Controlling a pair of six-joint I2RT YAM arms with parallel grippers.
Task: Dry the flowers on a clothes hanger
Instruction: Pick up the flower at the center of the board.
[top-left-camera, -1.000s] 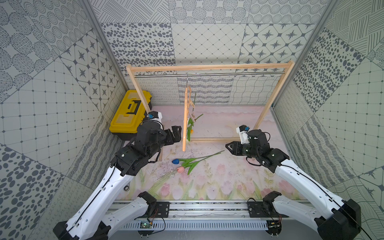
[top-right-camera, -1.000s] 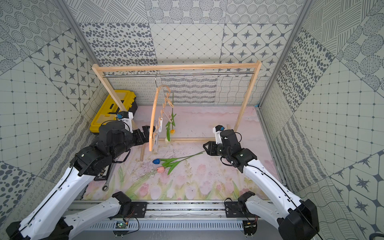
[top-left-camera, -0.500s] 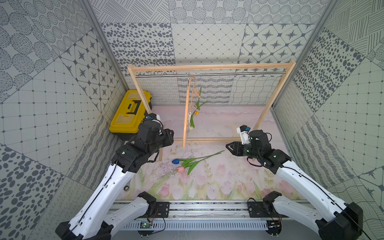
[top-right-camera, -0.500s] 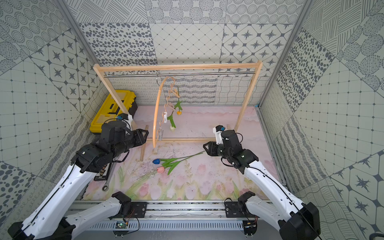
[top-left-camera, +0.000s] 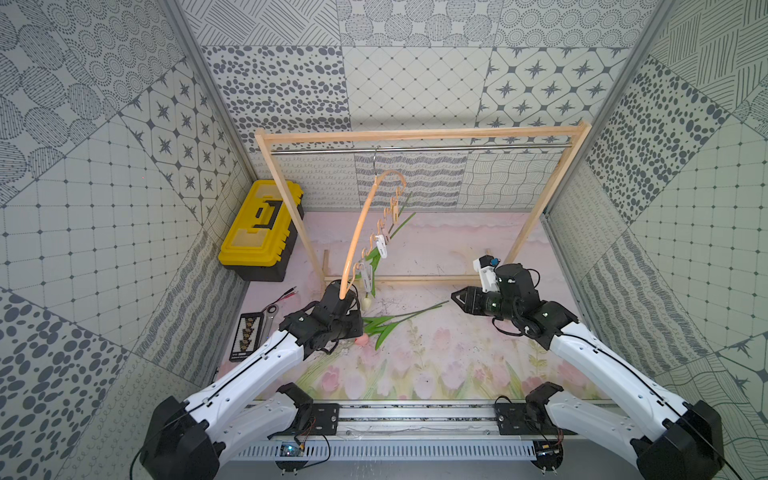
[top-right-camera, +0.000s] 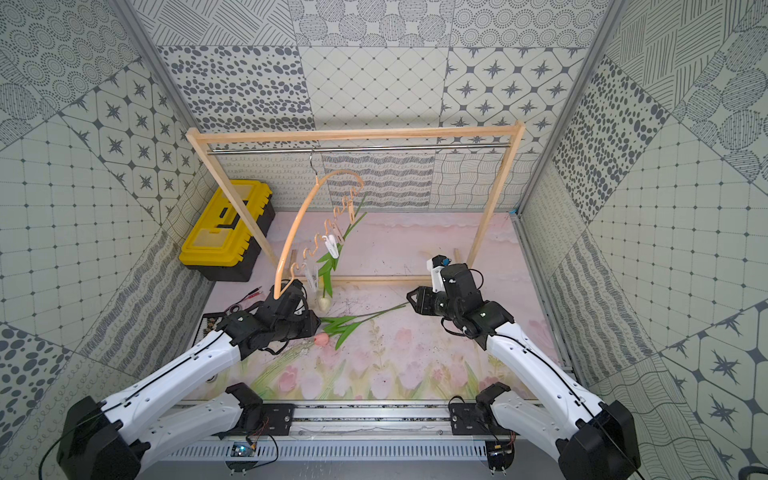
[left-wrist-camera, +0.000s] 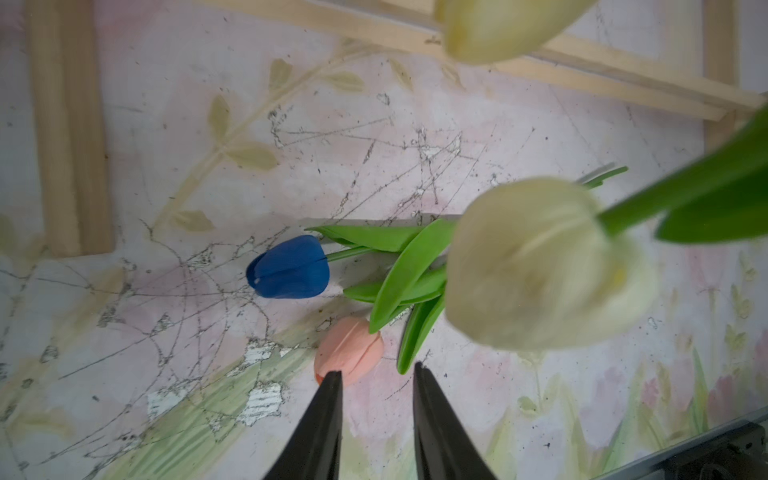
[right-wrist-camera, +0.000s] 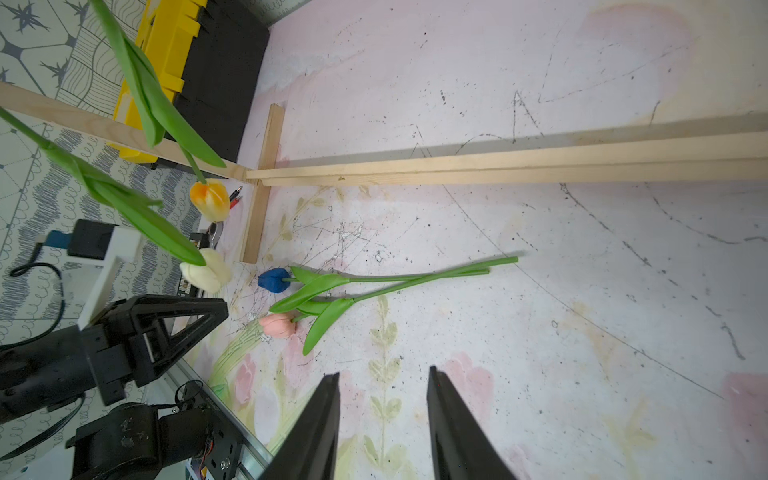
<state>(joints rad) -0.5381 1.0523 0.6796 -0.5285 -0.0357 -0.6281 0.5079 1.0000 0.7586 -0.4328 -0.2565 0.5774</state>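
Status on the clothes hanger (top-left-camera: 357, 232): hooked over the steel rod (top-left-camera: 457, 148) of the wooden frame (top-left-camera: 415, 134), tilted aslant, low end toward the left arm. Carries two, the cream tulip (left-wrist-camera: 540, 266) and the yellow tulip (right-wrist-camera: 210, 199), stems seemingly pinched in the white clips (top-left-camera: 381, 246), heads down, presumably to dry straight.

Leaves two to go: blue tulip (left-wrist-camera: 291, 268) and pink tulip (left-wrist-camera: 353, 349), flat near the middle of the tabletop (top-left-camera: 457, 353), stems crossed, heads toward its left edge.

Now the left fingers (left-wrist-camera: 324, 428): narrow gap, nothing between, poised over the pink head. Looks like lining up the next pick.

Then the right fingers (right-wrist-camera: 320, 428): narrow too, empty, held off beyond the stem ends, likely ready to help with a stem or a clip.
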